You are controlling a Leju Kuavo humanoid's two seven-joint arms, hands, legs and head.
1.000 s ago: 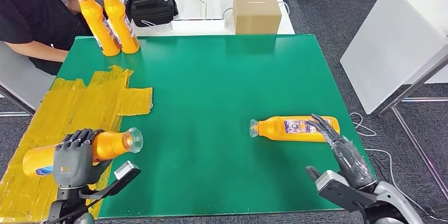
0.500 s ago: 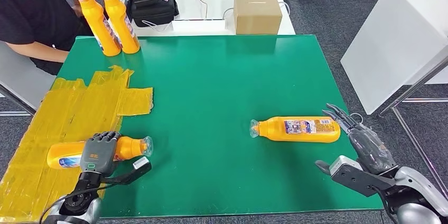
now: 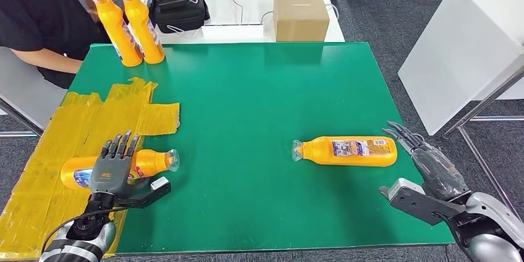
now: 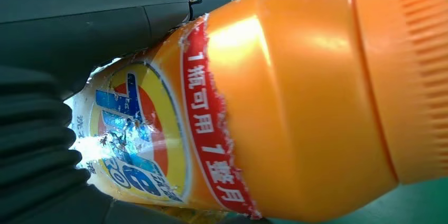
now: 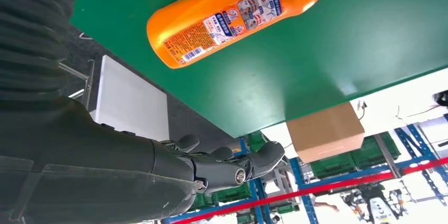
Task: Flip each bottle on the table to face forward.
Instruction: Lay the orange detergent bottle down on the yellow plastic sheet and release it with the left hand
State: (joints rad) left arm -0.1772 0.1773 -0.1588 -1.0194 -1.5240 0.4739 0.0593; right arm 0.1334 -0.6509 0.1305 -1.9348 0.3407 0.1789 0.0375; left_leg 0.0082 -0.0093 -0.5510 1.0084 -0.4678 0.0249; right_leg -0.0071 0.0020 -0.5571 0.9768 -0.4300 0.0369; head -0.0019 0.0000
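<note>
Left hand lies with fingers spread over an orange bottle resting on its side on the yellow tape patch at the near left of the green tabletop, not gripping it. Right hand is open and empty off the right edge, just beyond the base of a second bottle lying on its side; two more bottles stand upright at the far left corner

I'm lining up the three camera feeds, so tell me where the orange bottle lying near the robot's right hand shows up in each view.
Head view: orange bottle lies on its side, right of centre, cap pointing left.
Left wrist view: not in it; that bottle is the other one, under the left hand.
Right wrist view: across the top, back label showing.
Shared landmark: cardboard box beyond the green table's far edge.
</note>
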